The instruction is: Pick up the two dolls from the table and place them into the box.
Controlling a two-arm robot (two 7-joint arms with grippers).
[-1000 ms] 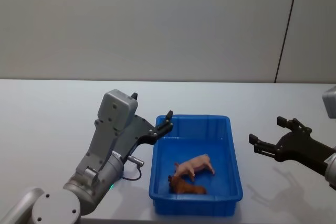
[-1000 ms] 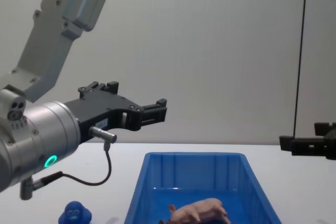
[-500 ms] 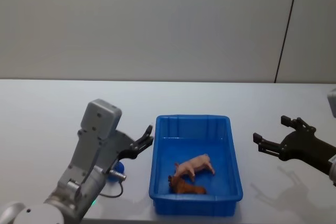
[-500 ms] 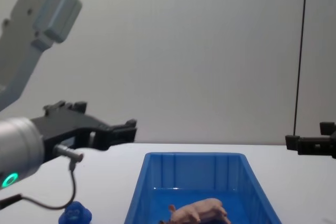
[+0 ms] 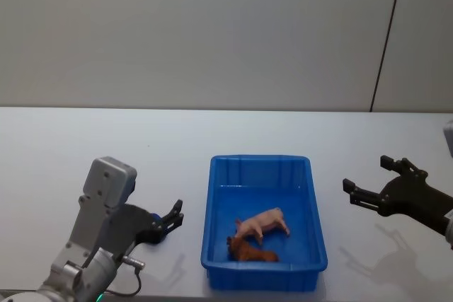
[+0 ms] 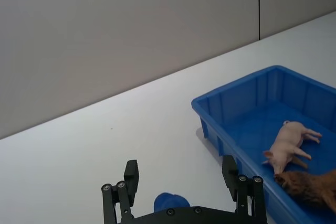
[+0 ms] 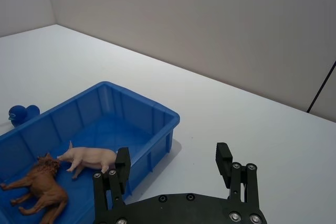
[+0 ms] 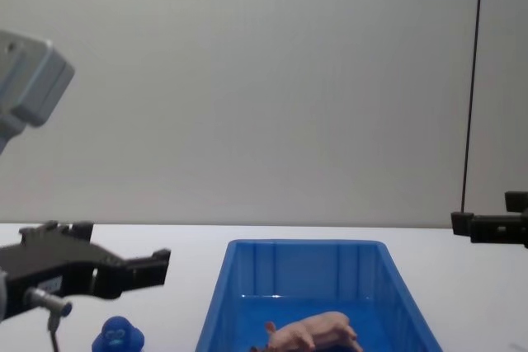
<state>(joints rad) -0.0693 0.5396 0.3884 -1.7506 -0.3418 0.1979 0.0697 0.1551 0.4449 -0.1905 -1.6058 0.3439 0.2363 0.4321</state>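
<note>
left end effector [image 5: 172, 218] lowered, spread wide over blue doll [image 8: 118, 336] | pig [image 5: 263, 223] crosswise in box [image 5: 314, 203], snout left

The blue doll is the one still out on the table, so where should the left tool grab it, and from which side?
Grip the blue doll across its round body, coming down from above. It sits upright on the table, and the open left tool hangs over it.
</note>
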